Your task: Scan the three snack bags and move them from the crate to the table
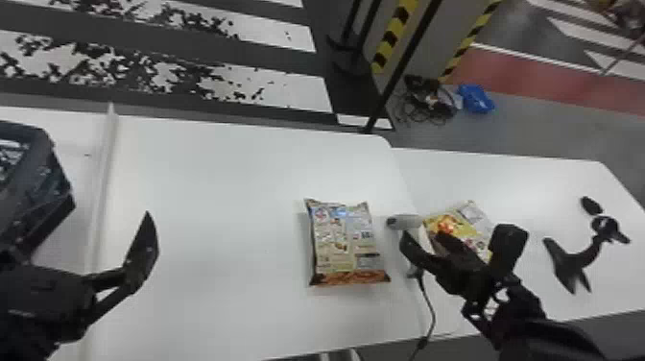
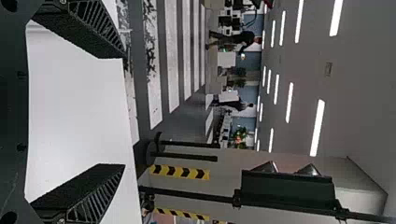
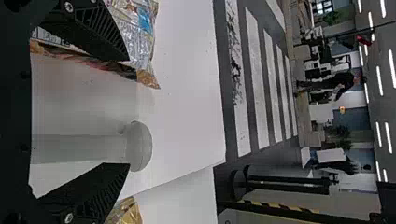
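I've got the left gripper (image 1: 77, 234) and right gripper (image 1: 459, 234) gaping, jaws apart. A plump, crinkled beige snack bag (image 1: 343, 242), orange-brown along one end, and a yellow-and-white printed bag (image 1: 450, 223) lie on white tabletops (image 1: 216, 192).

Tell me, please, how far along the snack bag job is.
Two look moved: one bag lies on the table, another bag farther right. Nothing appears held: left gripper open, right gripper open near the scanner. Presumably a third remains; what the crate holds and what is scanned, I cannot tell.

Two bags (image 1: 338, 245); one scanner (image 1: 407, 222) (one crate (image 1: 41, 149))
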Action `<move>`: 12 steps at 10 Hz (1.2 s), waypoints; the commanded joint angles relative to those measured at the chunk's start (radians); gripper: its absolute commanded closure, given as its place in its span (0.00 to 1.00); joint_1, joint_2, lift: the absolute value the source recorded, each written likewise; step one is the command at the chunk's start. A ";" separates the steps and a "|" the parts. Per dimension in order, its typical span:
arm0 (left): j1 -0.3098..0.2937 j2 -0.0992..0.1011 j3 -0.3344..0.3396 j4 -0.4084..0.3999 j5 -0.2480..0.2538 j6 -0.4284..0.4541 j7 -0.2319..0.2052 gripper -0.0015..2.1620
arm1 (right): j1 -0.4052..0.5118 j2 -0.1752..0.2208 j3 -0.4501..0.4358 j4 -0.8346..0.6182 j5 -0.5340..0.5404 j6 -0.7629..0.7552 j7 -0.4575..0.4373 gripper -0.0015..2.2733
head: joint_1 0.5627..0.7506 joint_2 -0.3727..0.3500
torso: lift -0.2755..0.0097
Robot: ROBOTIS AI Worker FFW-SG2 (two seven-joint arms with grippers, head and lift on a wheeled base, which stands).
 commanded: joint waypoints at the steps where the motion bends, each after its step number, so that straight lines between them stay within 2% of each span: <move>1: 0.005 0.001 0.001 -0.002 -0.002 0.000 0.000 0.01 | -0.034 -0.026 0.016 0.085 0.022 -0.041 0.000 0.04 | 0.70 0.03 | 0.75; 6: 0.010 0.004 -0.001 -0.003 -0.012 0.003 0.000 0.01 | -0.125 -0.069 0.058 0.248 0.059 -0.057 0.002 0.04 | 0.70 0.03 | 0.75; 8: 0.011 0.009 -0.002 -0.008 -0.013 0.009 0.000 0.01 | -0.180 -0.081 0.072 0.325 0.087 -0.044 0.003 0.13 | 0.70 0.03 | 0.75; 9: 0.013 0.011 -0.002 -0.008 -0.013 0.009 0.000 0.01 | -0.209 -0.092 0.092 0.360 0.110 -0.017 0.003 0.37 | 0.70 0.03 | 0.75; 10: 0.014 0.011 -0.002 -0.009 -0.013 0.009 0.000 0.01 | -0.231 -0.092 0.099 0.374 0.116 0.051 0.000 0.81 | 0.70 0.03 | 0.75; 11: 0.016 0.011 -0.002 -0.009 -0.013 0.009 0.000 0.01 | -0.229 -0.090 0.099 0.372 0.114 0.045 -0.001 0.98 | 0.70 0.03 | 0.75; 12: 0.016 0.009 -0.002 -0.009 -0.013 0.009 0.000 0.01 | -0.214 -0.090 0.092 0.357 0.107 0.029 -0.017 0.99 | 0.70 0.03 | 0.75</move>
